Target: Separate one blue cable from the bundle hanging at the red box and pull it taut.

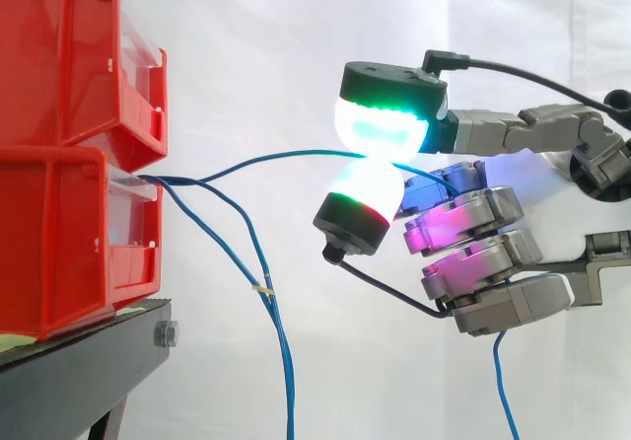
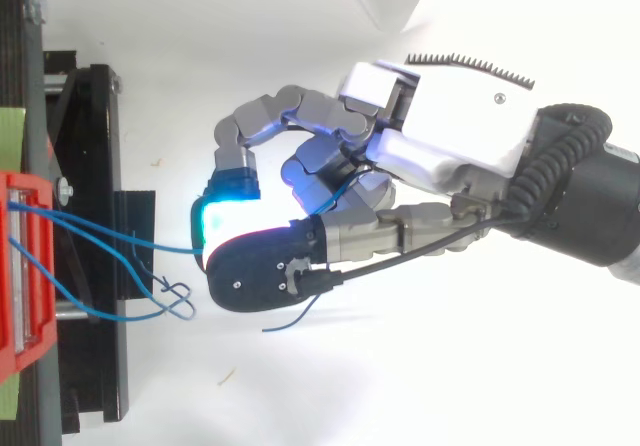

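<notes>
From the lower red box (image 1: 69,233) at left, one blue cable (image 1: 256,161) arcs right, clear of the drooping bundle (image 1: 284,361), into the hand (image 1: 463,225), pinched between two glowing pads (image 1: 380,129) (other fingers curled beneath); separation looks done, so tautening likely needs a level pull rightward.

Gap before red bins (image 1: 59,164): dangling blue cables (image 1: 262,289)

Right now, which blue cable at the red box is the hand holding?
The uppermost cable, running nearly level from the lower red box to the pinching fingertips of the hand. The other cables droop downward near the box.
</notes>
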Available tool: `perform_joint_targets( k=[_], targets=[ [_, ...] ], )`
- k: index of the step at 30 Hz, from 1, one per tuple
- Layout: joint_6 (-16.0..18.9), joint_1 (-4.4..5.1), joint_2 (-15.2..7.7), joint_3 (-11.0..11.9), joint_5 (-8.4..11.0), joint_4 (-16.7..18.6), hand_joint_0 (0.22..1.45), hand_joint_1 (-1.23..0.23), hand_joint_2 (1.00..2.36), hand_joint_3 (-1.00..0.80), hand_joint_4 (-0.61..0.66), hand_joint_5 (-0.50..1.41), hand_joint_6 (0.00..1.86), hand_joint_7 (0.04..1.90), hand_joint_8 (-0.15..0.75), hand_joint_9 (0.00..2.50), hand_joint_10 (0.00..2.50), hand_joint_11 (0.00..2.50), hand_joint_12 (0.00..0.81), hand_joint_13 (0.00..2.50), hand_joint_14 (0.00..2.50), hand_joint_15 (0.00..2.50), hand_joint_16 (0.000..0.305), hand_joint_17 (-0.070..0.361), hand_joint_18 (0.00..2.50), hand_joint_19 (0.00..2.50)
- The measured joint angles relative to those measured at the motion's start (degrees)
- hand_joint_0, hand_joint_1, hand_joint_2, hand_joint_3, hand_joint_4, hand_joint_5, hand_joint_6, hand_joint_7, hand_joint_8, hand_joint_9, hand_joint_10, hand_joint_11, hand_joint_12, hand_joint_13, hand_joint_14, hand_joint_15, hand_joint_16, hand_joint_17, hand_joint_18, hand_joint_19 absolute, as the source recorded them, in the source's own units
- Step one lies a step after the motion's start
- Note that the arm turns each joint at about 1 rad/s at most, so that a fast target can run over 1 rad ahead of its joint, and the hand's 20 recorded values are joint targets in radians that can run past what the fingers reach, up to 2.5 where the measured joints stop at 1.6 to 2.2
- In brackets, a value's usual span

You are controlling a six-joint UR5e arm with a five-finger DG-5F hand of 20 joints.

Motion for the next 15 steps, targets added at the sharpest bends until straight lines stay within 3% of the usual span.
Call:
perform_joint_targets(
  k=[7, 15],
  targets=[
    [0.0, 0.02, -0.01, 0.0, 0.0, -0.02, 0.68, -0.74, 1.02, 0.09, -0.2, -0.16, 0.95, 1.34, 0.22, 1.02, 2.5, 1.67, 0.335, 1.0, 2.5, 1.91, 0.035, 0.08, 1.52, 2.16],
    [0.0, 0.01, -0.01, 0.0, 0.0, -0.02, 0.68, -0.75, 1.01, 0.12, -0.22, -0.15, 0.94, 1.36, 0.216, 1.11, 2.5, 1.75, 0.34, 1.06, 2.5, 1.96, 0.043, 0.097, 1.62, 2.21]
  ],
)
